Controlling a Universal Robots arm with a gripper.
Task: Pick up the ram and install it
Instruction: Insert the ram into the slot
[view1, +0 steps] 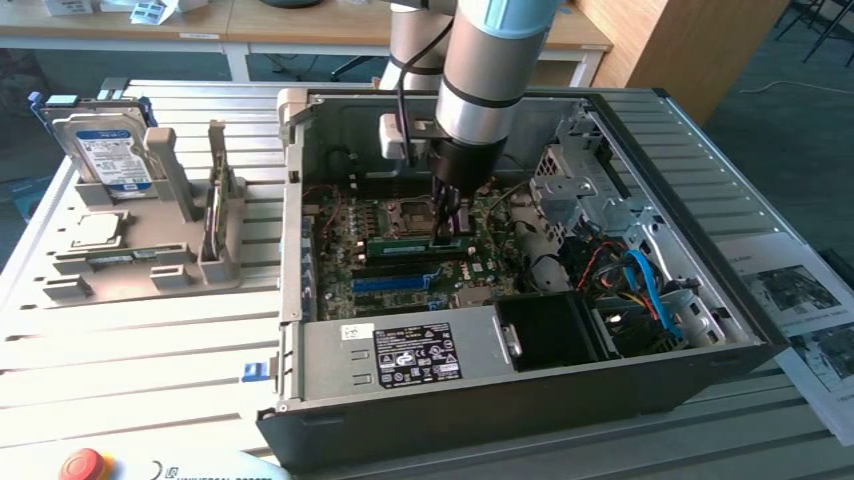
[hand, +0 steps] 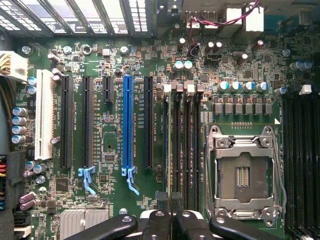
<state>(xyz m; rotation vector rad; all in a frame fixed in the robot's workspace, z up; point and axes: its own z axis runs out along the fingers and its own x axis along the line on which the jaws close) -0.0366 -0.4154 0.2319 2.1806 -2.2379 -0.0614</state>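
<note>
Fingers (hand: 162, 201) of the gripper (view1: 451, 231) are almost closed, pinching the thin green ram (view1: 407, 243). The ram sits low over the dark slots on the motherboard (hand: 112, 131), inside the computer case (view1: 534, 410).

Glossy green motherboard (hand: 111, 131), blue plastic slot (hand: 128, 125), shiny metal socket frame (hand: 243, 144), matt dark case (view1: 561, 400)

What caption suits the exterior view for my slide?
Robot tool gripping the ram over the motherboard inside an open computer case.
</note>
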